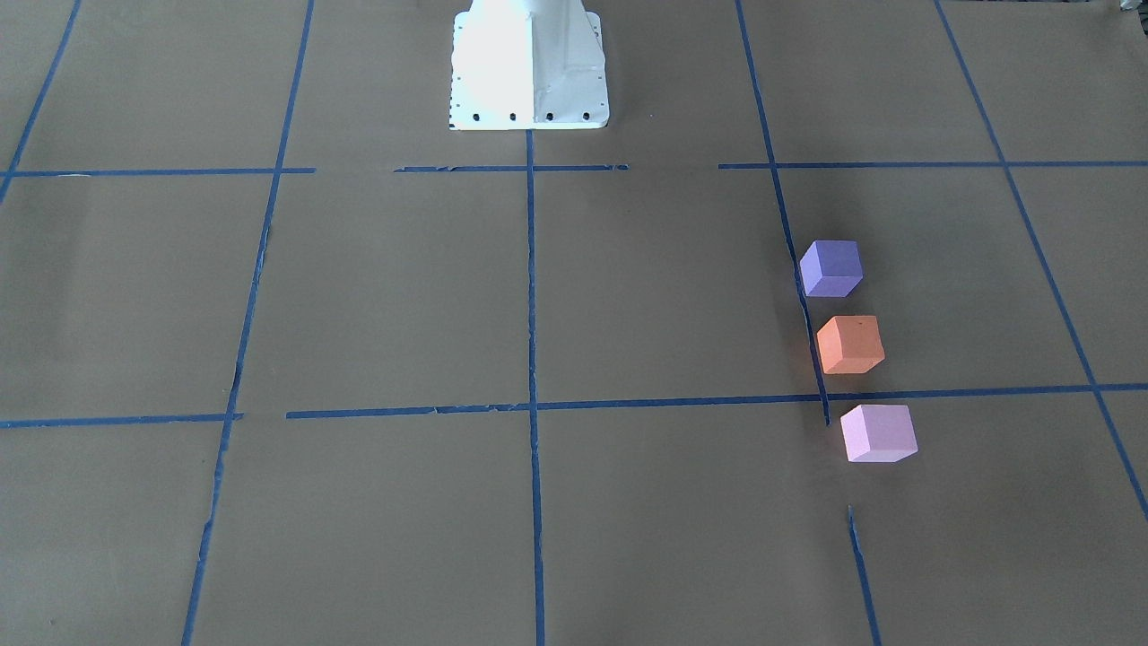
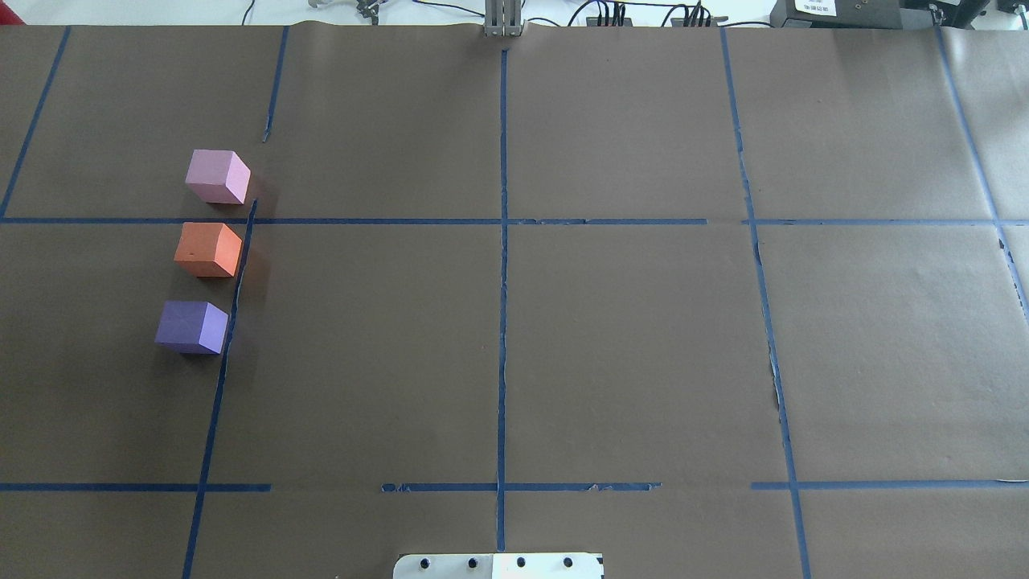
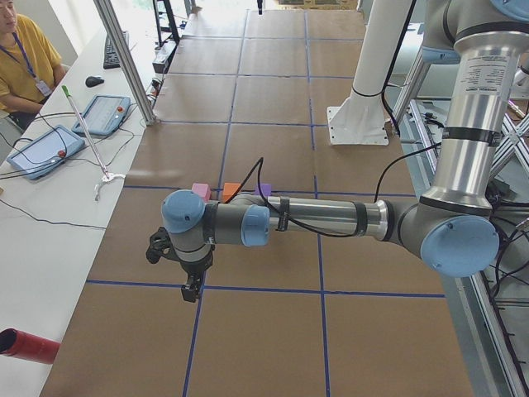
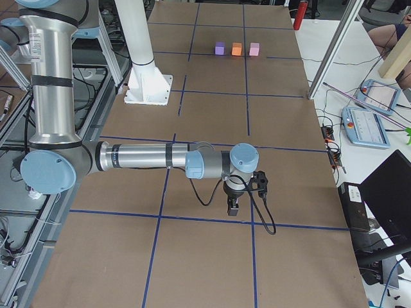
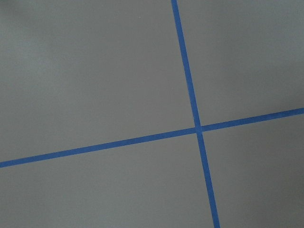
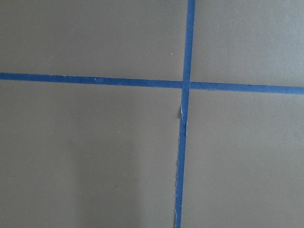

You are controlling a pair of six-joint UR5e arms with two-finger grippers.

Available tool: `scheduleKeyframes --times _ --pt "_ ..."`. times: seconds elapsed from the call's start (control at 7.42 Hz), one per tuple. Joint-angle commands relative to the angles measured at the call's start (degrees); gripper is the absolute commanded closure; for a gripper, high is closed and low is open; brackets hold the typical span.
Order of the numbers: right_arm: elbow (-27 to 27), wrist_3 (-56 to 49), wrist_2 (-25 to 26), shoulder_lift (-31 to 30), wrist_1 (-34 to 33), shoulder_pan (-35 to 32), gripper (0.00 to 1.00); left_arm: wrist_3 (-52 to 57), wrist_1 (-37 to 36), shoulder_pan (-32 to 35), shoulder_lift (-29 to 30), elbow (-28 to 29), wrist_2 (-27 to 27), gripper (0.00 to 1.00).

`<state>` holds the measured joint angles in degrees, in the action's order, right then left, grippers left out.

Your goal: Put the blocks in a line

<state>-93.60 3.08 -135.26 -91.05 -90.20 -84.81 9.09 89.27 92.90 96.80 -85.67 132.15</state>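
Observation:
Three cubes stand in a straight row beside a blue tape line on the robot's left side of the table, small gaps between them. The violet-purple block is nearest the robot, the orange block is in the middle, and the pale pink block is farthest. They also show in the front view as purple, orange and pink. My left gripper and right gripper show only in the side views, far from the blocks, pointing down; I cannot tell if they are open or shut.
The robot's white base stands at the table's near middle edge. Blue tape lines form a grid on the brown paper. An operator sits by a side bench with tablets. A red cylinder lies on that bench.

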Motion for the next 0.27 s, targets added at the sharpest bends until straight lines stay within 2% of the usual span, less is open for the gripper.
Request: scheduleKeyframes --times 0.0,0.13 --pt "0.00 0.00 0.00 0.00 0.02 0.00 0.00 -5.91 0.11 0.00 -0.56 -0.29 0.04 0.00" --pt "0.00 0.00 0.00 0.00 -0.06 0.00 0.00 -5.93 0.03 0.00 -0.56 -0.38 0.13 0.00"
